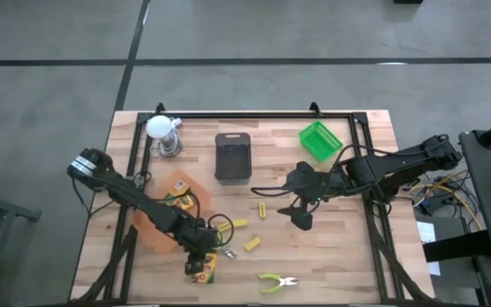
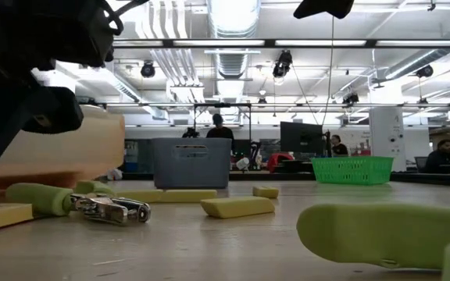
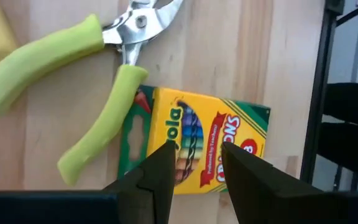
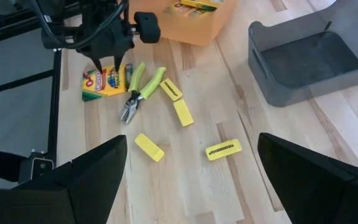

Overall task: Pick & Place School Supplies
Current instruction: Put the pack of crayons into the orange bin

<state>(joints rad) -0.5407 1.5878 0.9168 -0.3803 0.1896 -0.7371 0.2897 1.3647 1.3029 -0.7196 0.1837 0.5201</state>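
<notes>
Crayon box (image 3: 197, 146) — flat, directly beneath left hand (image 3: 194, 171).

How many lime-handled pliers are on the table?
2: one beside the crayon box under the left gripper, one alone near the table's front edge. None apparently hidden.

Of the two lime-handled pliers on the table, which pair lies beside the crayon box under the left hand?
The lime-handled metal pliers whose handle touches the yellow crayon box below the left hand; the other lime-handled pair lies alone near the table's front edge.
</notes>
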